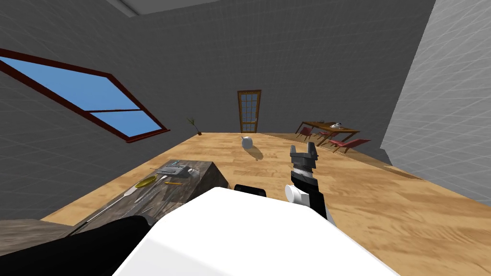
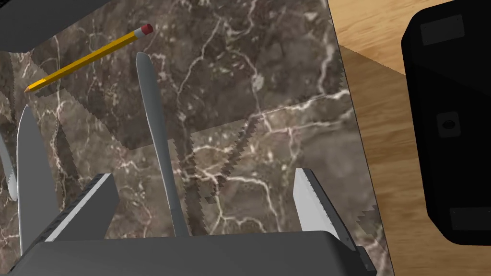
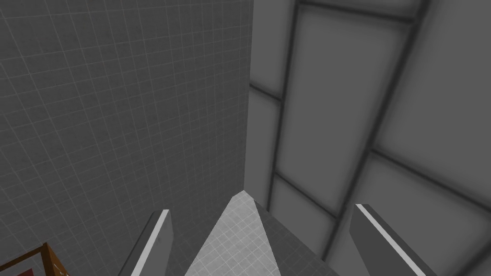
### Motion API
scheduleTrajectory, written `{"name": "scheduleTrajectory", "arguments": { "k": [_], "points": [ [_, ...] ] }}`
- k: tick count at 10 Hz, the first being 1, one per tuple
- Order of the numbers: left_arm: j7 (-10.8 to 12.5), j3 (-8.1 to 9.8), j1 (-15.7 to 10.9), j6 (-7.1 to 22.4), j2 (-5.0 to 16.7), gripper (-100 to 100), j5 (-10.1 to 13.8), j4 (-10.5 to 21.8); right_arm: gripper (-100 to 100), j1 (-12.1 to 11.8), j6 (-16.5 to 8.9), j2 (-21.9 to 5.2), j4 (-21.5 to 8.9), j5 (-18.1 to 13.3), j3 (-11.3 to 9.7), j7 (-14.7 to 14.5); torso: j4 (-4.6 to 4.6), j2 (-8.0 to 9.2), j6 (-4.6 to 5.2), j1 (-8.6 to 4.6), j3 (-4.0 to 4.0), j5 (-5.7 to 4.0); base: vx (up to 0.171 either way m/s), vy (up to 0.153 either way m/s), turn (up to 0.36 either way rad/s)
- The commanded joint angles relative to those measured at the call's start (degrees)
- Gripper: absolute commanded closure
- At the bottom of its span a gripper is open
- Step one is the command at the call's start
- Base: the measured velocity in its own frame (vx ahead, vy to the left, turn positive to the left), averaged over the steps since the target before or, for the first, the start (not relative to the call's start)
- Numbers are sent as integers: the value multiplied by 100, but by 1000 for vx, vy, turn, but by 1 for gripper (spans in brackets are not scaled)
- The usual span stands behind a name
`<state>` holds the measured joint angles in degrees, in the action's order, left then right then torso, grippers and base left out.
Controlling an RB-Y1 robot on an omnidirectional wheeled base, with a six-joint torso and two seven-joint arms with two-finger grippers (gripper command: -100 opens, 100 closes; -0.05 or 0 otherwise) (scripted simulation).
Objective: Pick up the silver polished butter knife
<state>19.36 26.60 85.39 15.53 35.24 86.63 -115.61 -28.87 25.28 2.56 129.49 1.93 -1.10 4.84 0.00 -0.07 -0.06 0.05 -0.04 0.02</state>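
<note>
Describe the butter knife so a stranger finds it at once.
On the marbled tabletop, look between the open fingers of the left gripper. The butter knife is the slim grey one, round-tipped; the neighbouring blade is broader and pointed.

Butter knife (image 2: 156,134) flat on table (image 2: 268,72), lying btwn spread fingers of L gripper (image 2: 201,173), pencil (image 2: 91,55) on table just past knife's tip, 2nd knife (image 2: 29,163) alongside, apart, table at my front-L, R gripper (image 1: 302,147) to table's R, over floor (image 1: 383,206).
</note>
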Motion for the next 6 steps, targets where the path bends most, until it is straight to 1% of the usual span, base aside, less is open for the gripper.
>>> {"name": "scheduleTrajectory", "arguments": {
  "k": [1,2,3,4,5,6],
  "points": [
    [84,-34,211,138,129,-100,286,127,0,0,0,0,0,0,0,0,0,0,0,0,0,0,16,23,-199],
    [84,-34,211,138,129,-100,304,127,0,1,0,0,0,0,-1,0,-1,-1,6,3,-1,0,20,33,-139],
    [84,-34,211,138,129,-100,371,127,0,0,0,0,0,0,0,0,0,-2,2,5,-1,1,11,22,8],
    [212,-81,398,264,243,-100,596,239,0,0,0,0,0,0,0,0,0,0,0,1,0,1,15,26,-185],
    [338,-134,575,379,352,-100,823,349,0,1,0,0,0,0,-1,0,0,0,4,3,0,0,35,60,-365],
    [338,-134,575,379,352,-100,931,349,0,1,0,0,0,0,0,0,-2,-7,8,17,-4,3,34,68,-121]
  ]
}}
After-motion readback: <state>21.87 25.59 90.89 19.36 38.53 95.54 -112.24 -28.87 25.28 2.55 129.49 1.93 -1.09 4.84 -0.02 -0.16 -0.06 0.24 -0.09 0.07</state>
